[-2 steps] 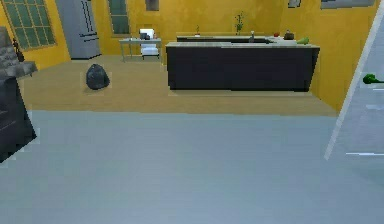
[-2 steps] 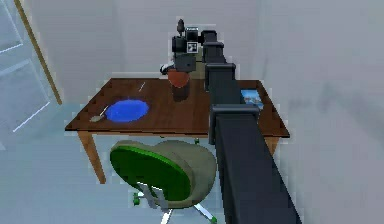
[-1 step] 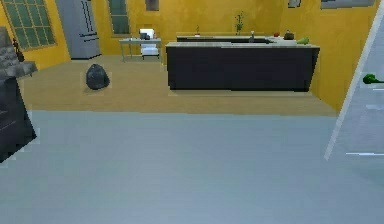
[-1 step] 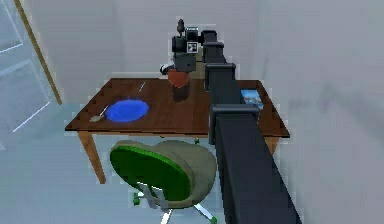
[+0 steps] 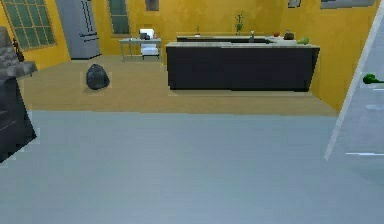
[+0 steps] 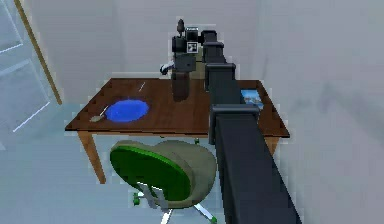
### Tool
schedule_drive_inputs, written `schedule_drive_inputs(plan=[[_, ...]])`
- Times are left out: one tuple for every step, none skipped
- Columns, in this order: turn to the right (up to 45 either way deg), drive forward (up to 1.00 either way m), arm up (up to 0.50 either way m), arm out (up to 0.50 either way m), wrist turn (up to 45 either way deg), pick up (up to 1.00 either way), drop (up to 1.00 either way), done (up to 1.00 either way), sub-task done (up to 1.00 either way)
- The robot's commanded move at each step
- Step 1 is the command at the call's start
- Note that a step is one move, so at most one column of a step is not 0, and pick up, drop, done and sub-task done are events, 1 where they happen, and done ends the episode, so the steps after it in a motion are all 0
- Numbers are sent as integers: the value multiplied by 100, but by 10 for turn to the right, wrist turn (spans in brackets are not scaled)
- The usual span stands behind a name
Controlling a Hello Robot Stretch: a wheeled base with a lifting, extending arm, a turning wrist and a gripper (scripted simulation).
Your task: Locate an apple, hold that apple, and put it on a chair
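Nearest in the arm side view, the green chair (image 6: 160,168) sits tucked against the near edge of the brown table (image 6: 175,122), and the dark arm (image 6: 245,160) runs out past it and across the tabletop. On the table there's a blue plate (image 6: 128,110) at the left with a piece of cutlery (image 6: 98,117) just beside it, and a small flat thing (image 6: 250,97) right of the arm. The gripper (image 6: 180,88) shows against the wall just above the table's far edge, right of the plate, so I cannot tell whether it holds the apple or anything at all. In the forward view it's grey floor first, then a dark bag (image 5: 97,76) on tan floor, a long dark counter (image 5: 240,68) beyond it, and a grey fridge (image 5: 80,28) at the far yellow wall.
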Motion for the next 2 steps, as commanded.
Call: schedule_drive_inputs(plan=[[0,0,0,-10,0,0,0,0,0],[0,0,0,0,0,0,0,100,0]])
